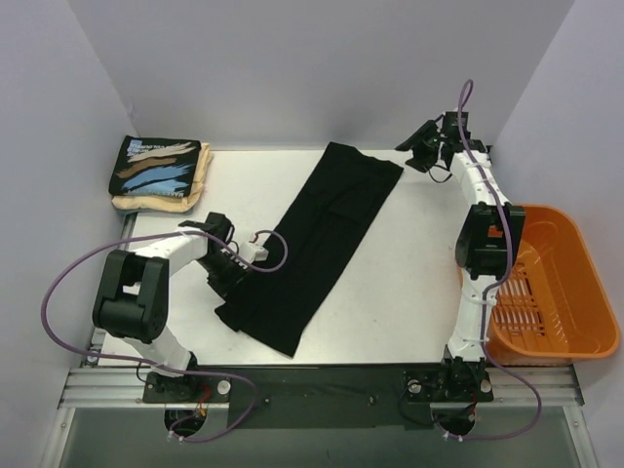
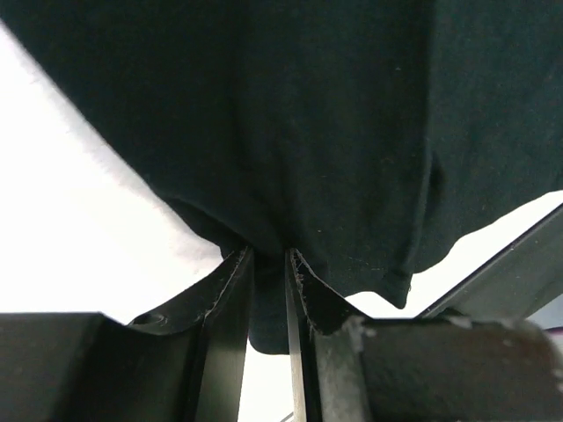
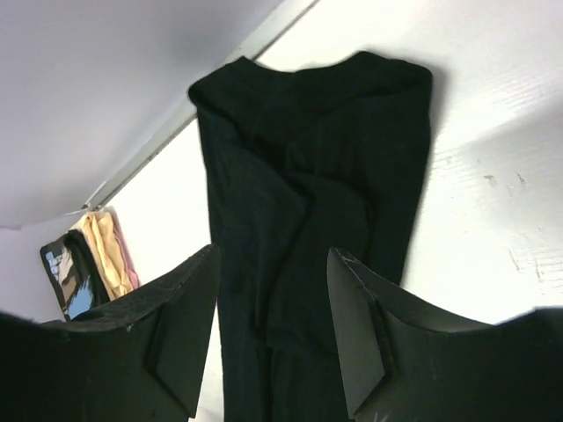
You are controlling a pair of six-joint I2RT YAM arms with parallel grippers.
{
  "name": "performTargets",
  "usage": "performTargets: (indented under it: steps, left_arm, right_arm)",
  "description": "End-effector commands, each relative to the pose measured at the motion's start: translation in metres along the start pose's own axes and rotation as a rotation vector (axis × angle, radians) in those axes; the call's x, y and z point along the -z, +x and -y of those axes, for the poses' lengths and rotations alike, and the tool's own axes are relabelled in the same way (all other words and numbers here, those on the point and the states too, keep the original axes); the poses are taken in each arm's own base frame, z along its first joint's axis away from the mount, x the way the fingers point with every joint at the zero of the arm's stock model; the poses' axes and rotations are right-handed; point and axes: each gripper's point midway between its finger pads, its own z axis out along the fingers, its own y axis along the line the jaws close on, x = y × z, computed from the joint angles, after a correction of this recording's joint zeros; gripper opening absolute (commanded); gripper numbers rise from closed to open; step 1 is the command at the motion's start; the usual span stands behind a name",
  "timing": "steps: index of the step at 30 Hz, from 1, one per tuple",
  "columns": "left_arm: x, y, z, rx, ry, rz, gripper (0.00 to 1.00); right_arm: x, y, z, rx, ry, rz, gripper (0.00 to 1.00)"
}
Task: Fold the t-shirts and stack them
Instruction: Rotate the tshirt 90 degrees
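A white surface point(image 1: 409, 273) seen from above, with two robot arms at its near edge. A plain black t-shirt point(image 1: 322, 239), folded into a long narrow strip, lies slanting across the middle.

The left claw point(image 1: 237, 270) is low at the strip's near left edge. In its own wrist camera its fingers point(image 2: 230, 286) stand close together and pinch a bunched fold of the black cloth, which spreads out ahead of the claw.

The right claw point(image 1: 419, 146) hangs raised just past the strip's far end. Its fingers point(image 3: 198, 281) are spread apart with nothing between them, and the shirt lies flat below and ahead of it.

Far off to the left of both claws, in the far corner, a printed black t-shirt point(image 1: 156, 166) sits folded on top of a cream t-shirt point(image 1: 146, 203). An orange basket point(image 1: 546, 208) stands beside the right arm, off the surface's right edge.
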Motion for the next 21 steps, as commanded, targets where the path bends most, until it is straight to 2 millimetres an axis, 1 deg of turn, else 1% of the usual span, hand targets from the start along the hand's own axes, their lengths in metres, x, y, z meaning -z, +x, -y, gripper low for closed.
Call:
performTargets:
  steps: [1,2,3,4,5,6,7,8,9,10,11,12,13,14,15,17,18,19,20,21]
  left_arm:
    - [-0.016,-0.003,0.024,-0.111,0.062,-0.010,0.31]
    - [-0.015,-0.004,0.027,-0.128,0.069,-0.009,0.31]
    - [-0.015,-0.003,0.039,-0.164,0.102,-0.020,0.31]
    - [-0.014,-0.005,0.048,-0.202,0.122,-0.022,0.31]
    - [-0.012,-0.007,0.056,-0.232,0.148,-0.010,0.31]
    - [-0.011,-0.010,0.065,-0.273,0.161,-0.007,0.31]
    - [-0.010,-0.014,0.073,-0.299,0.184,0.013,0.31]
    - [-0.010,-0.020,0.083,-0.341,0.197,0.021,0.31]
    - [-0.011,-0.026,0.091,-0.359,0.221,0.040,0.31]
    - [-0.012,-0.034,0.100,-0.390,0.231,0.052,0.31]
    - [-0.016,-0.039,0.109,-0.394,0.270,0.058,0.31]
    - [-0.016,-0.047,0.121,-0.427,0.290,0.066,0.31]
    - [-0.021,-0.047,0.127,-0.427,0.316,0.049,0.31]
    - [-0.022,-0.053,0.135,-0.459,0.321,0.045,0.31]
    - [-0.025,-0.054,0.136,-0.457,0.323,0.032,0.31]
    - [-0.019,-0.070,0.137,-0.465,0.309,0.068,0.32]
    - [-0.017,-0.074,0.136,-0.464,0.300,0.081,0.32]
    - [-0.011,-0.081,0.136,-0.447,0.286,0.104,0.33]
    - [-0.006,-0.082,0.133,-0.425,0.281,0.114,0.33]
    - [0.003,-0.083,0.129,-0.388,0.276,0.140,0.33]
  right_arm:
    - [-0.035,0.034,0.070,-0.106,0.177,-0.118,0.47]
    - [-0.048,0.045,0.083,-0.131,0.201,-0.153,0.47]
    - [-0.051,0.039,0.074,-0.157,0.176,-0.146,0.47]
    - [-0.063,0.043,0.083,-0.175,0.186,-0.161,0.47]
    - [-0.067,0.036,0.074,-0.191,0.163,-0.148,0.47]
    - [-0.077,0.041,0.085,-0.208,0.182,-0.159,0.47]
    - [-0.081,0.037,0.082,-0.224,0.176,-0.144,0.47]
    - [-0.089,0.038,0.089,-0.237,0.181,-0.144,0.46]
    - [-0.092,0.034,0.085,-0.260,0.163,-0.139,0.46]
    - [-0.099,0.033,0.086,-0.267,0.145,-0.133,0.45]
    - [-0.101,0.031,0.082,-0.280,0.122,-0.134,0.45]
    - [-0.102,0.029,0.080,-0.280,0.108,-0.131,0.45]
    - [-0.101,0.027,0.076,-0.273,0.094,-0.132,0.45]
    - [-0.097,0.025,0.071,-0.252,0.082,-0.130,0.46]
    - [-0.094,0.024,0.070,-0.236,0.081,-0.128,0.46]
    - [-0.076,0.020,0.067,-0.192,0.096,-0.116,0.47]
    - [-0.064,0.022,0.068,-0.169,0.111,-0.118,0.48]
    - [-0.044,0.014,0.054,-0.142,0.097,-0.090,0.48]
    - [-0.035,0.025,0.064,-0.117,0.130,-0.117,0.49]
    - [-0.014,0.024,0.053,-0.092,0.130,-0.110,0.49]
